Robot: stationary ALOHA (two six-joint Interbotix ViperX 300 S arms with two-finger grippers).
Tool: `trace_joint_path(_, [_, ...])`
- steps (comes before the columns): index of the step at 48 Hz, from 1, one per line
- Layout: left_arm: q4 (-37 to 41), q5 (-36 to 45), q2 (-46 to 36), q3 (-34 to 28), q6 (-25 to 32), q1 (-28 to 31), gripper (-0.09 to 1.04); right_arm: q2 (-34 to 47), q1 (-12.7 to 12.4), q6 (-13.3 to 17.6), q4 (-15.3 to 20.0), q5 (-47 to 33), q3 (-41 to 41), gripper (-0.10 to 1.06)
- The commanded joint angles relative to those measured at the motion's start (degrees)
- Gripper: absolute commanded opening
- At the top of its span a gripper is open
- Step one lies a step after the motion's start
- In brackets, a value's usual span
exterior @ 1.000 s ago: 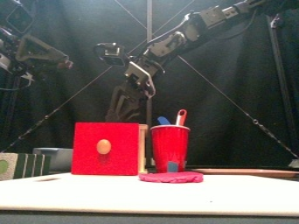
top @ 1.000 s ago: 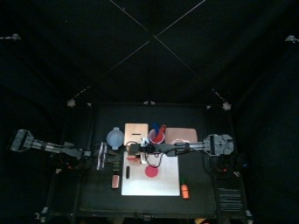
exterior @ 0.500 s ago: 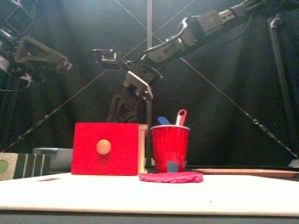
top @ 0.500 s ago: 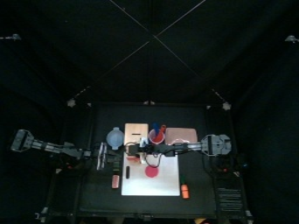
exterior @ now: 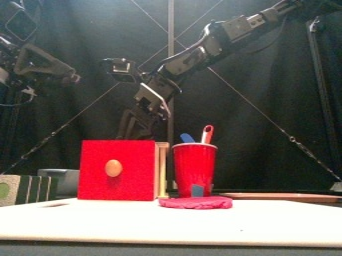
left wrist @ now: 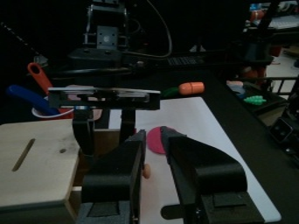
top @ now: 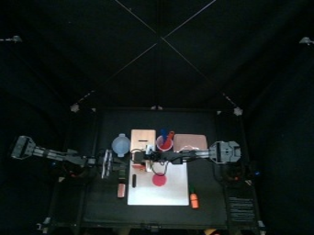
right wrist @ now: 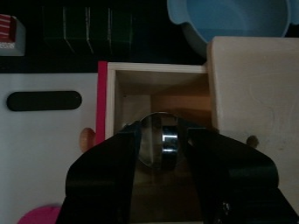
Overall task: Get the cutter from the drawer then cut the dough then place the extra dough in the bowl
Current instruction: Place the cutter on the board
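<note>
Holding the cutter [right wrist: 162, 142] over the open drawer [right wrist: 103, 105] by the bench's back edge, right hand [right wrist: 163, 131] clamped on it, probably to carry it to the dough [exterior: 195, 203] mid-bench; left hand [left wrist: 156, 136] sits slightly open and empty by the left edge

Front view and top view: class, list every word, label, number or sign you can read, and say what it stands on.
None: no word, label, number or sign can be read on the wooden box, the red cup or the white board.
</note>
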Motion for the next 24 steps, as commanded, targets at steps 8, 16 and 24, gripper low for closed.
trace_joint_path(8, [-0.7,0.0,0.1,-1.0,0.0,-0.1,0.64,-1.3,-0.8,-0.1,0.1,2.3,-0.6,0.67])
trace_joint_path(16, [-1.0,-0.1,0.1,-1.0,0.0,-0.1,0.64,-1.6,-0.9,-0.1,-0.1,3.5,-0.6,0.55])
trace_joint_path(24, [-1.3,-0.1,0.1,-1.0,0.1,-0.1,0.64,-1.7,-0.8,-0.2,-0.2,3.8,-1.9,0.5])
